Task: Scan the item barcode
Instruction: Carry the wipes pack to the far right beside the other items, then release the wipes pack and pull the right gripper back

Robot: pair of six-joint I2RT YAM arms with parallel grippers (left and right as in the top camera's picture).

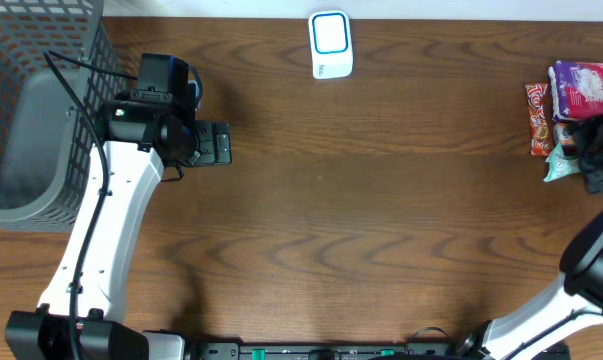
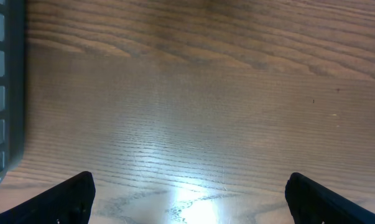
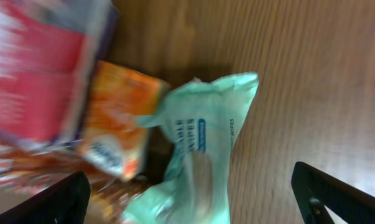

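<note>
Right claw (image 3: 188,186) spread above a mint packet (image 3: 206,130) beside an orange packet (image 3: 115,118); left claw (image 2: 190,183) spread over the tabletop (image 2: 193,93).

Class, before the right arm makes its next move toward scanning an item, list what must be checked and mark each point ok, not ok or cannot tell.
1. Right gripper open: ok.
2. Mint-green plastic packet between its jaws: ok.
3. That packet's barcode in view: cannot tell, print blurred.
4. Orange snack packet clear of the green one: not ok, they overlap.
5. White-and-blue scanner unobstructed: ok.
6. Left gripper open and empty: ok.
</note>
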